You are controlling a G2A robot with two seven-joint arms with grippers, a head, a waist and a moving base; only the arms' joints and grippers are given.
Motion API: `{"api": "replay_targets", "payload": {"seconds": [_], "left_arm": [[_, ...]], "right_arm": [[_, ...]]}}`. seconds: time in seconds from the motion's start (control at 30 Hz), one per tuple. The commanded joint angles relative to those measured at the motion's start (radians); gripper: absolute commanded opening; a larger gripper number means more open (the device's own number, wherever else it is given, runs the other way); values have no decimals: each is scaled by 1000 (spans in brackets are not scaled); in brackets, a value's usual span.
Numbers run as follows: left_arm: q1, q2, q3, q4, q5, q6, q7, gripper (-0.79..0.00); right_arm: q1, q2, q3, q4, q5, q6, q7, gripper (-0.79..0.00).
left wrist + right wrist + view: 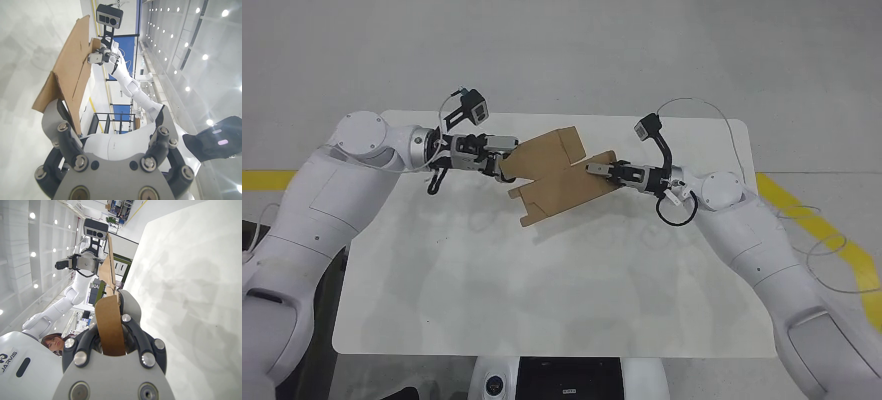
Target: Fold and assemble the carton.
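Clamping a flap of the carton (pixel 110 323), the right pincer (pixel 115 298) has its jaws together on the board, and a brown strip runs back between them toward the wrist.

- Ahead of the right pincer: the carton runs away edge-on to the left pincer (pixel 75 264) at its far end.
- Left pincer (pixel 108 108): jaws apart. One finger (pixel 56 111) lies against the carton's near edge. The other finger (pixel 164 115) stands well clear of it. No clamp on this side, as far as I can judge.
- Beyond that near finger: one panel bends off at a crease (pixel 56 83). The rest of the board is not all flat.
- Top view: the carton (pixel 557 175) hangs above the bench (pixel 542 290), strung between the left pincer (pixel 504 163) and the right pincer (pixel 599 171). Its long axis runs from pincer to pincer.

Judgement: assembly is at an early stage and no box shape is formed yet. The next move turns on the left pincer. The board's edge sits inside its open jaws, tight to one side, so closing there would give a second hold for working the crease. With only the right pincer holding, the board may swing or sag.
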Motion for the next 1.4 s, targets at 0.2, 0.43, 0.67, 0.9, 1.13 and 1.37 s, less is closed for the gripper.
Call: {"api": "replay_targets", "payload": {"seconds": [0.2, 0.43, 0.67, 0.9, 1.13, 1.37], "left_arm": [[26, -1, -35, -19, 66, 8, 66, -425], [43, -5, -55, -25, 111, 22, 79, -308], [57, -11, -71, -28, 159, 18, 93, -394], [71, -13, -94, -32, 186, 14, 83, -493], [85, -9, -123, -52, 241, 6, 85, -505], [103, -9, -140, -75, 284, 24, 90, -570]], "right_arm": [[-8, -8, 19, -4, -4, 3, 13, -785], [-10, -15, 33, -3, -11, 5, 25, -785], [-12, -20, 49, 0, -26, 10, 35, -785], [-18, -22, 66, 4, -45, 19, 33, -785], [-24, -26, 80, 0, -65, 33, 27, -785], [-28, -30, 91, -9, -81, 40, 27, -785]]}}
